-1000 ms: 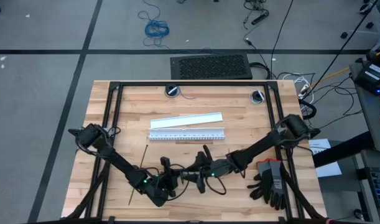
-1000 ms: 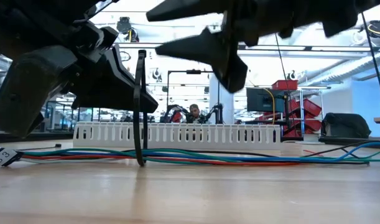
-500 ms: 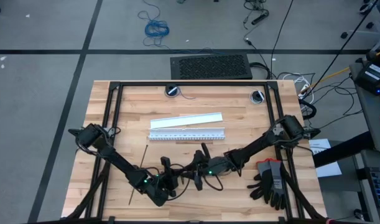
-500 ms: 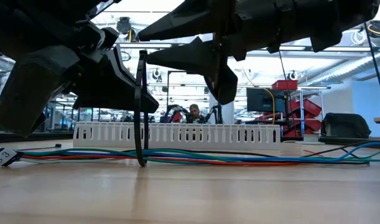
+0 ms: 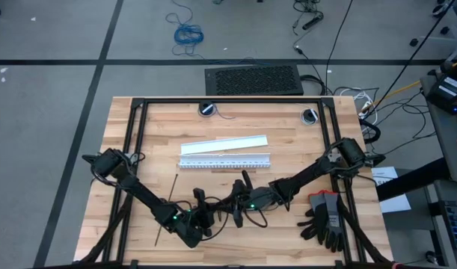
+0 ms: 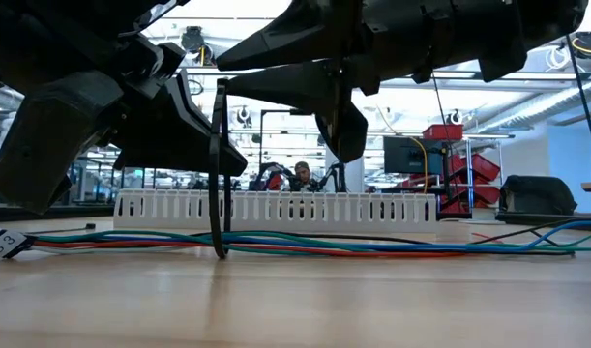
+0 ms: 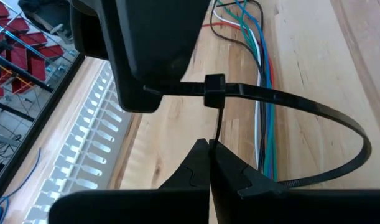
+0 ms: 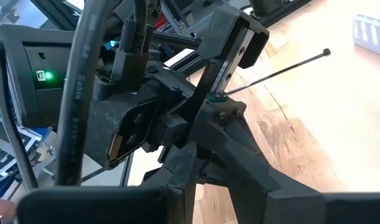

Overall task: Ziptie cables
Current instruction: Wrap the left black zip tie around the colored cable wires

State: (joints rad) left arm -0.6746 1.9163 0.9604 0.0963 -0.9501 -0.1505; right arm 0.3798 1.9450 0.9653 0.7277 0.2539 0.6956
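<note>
Cables (image 6: 372, 242): one bundle, two zipties (image 6: 218, 174), one looped.

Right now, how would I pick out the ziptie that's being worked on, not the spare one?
Start at the white slotted strip on the wooden table, then look nearer the front edge, where the two grippers meet. The looped ziptie stands upright there around the cables, held in the left gripper. The spare ziptie lies flat and straight.
</note>
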